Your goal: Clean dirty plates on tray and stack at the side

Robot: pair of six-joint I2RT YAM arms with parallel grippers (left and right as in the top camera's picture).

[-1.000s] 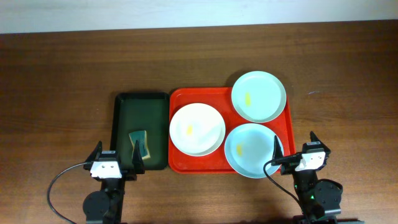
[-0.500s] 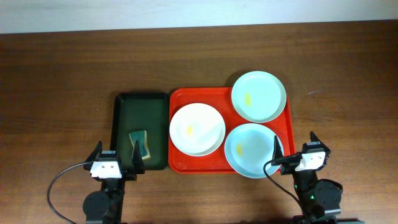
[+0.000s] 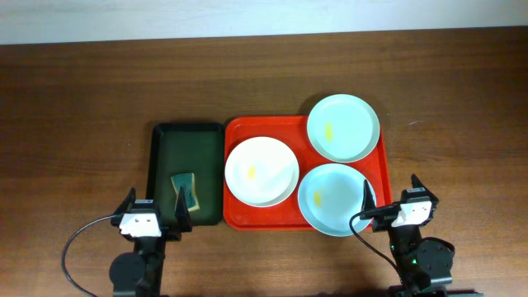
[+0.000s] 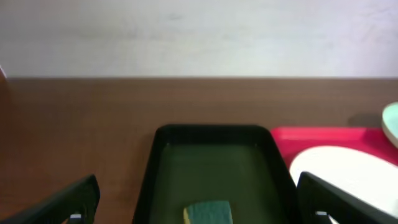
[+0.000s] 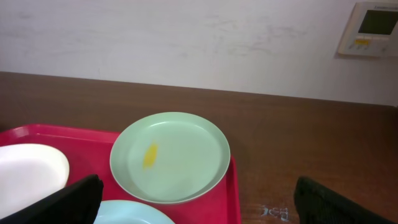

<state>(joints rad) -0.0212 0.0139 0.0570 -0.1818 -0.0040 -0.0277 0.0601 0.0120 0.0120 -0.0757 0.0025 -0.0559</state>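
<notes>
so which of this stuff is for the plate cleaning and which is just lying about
For the job: red tray, white plate, far blue-green plate, near blue-green plate, probably the sponge.
Just lying about: dark green tray, wall panel.

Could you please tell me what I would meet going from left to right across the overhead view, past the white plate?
Dark green tray → white plate → nearer pale blue-green plate, the last two lying on the red tray.

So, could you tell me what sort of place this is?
Probably a robot lab bench, not a kitchen: wooden table against a plain white wall, a wall control panel, plates staged on a red tray.
</notes>
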